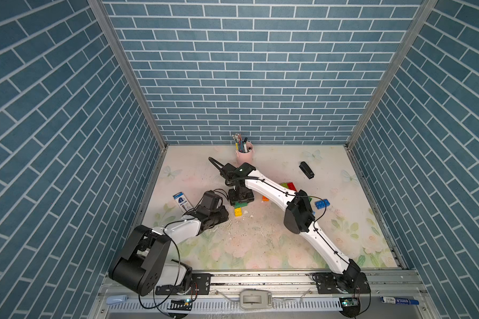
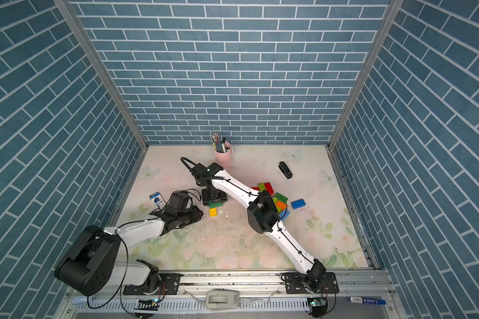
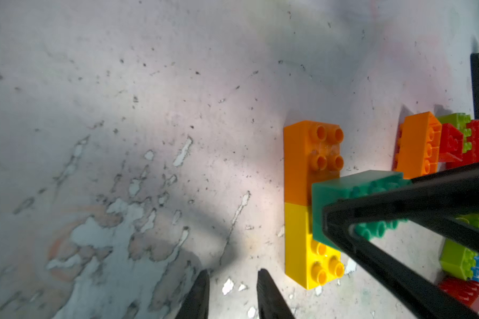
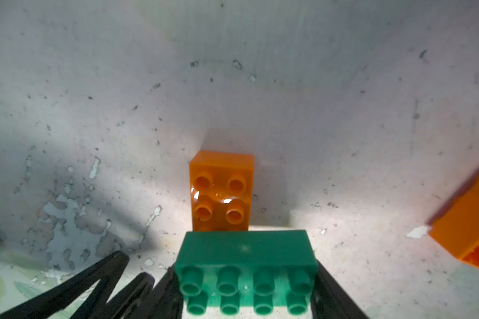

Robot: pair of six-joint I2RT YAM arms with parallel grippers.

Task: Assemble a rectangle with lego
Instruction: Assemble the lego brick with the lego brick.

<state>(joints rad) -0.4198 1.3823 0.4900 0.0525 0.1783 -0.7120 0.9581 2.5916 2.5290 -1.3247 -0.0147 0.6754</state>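
Your right gripper (image 4: pixel 246 292) is clamped on the green brick (image 4: pixel 246 256), one finger on each short end; both fingers run off the frame edge in the right wrist view. That brick sits crosswise over the seam where an orange brick (image 3: pixel 307 160) and a yellow brick (image 3: pixel 304 248) lie end to end, near the middle of the table (image 3: pixel 122 110). Whether it is seated on their studs you cannot tell, since its own body hides the contact.

In both top views the gripper housing covers the orange brick; only the yellow brick and a sliver of green show beneath it. Your left gripper (image 3: pixel 233 279) lies just beside the yellow end, not touching, its fingers close together with nothing between them.

The right forearm (image 2: pixel 233 187) hides much of the loose pile (image 2: pixel 278 198) of bricks; one blue brick (image 1: pixel 322 203) lies apart from it, in plain sight. Print on the blue-and-white packet (image 1: pixel 182 201) and on the marker (image 1: pixel 398 300) at the front rail — too small to read.
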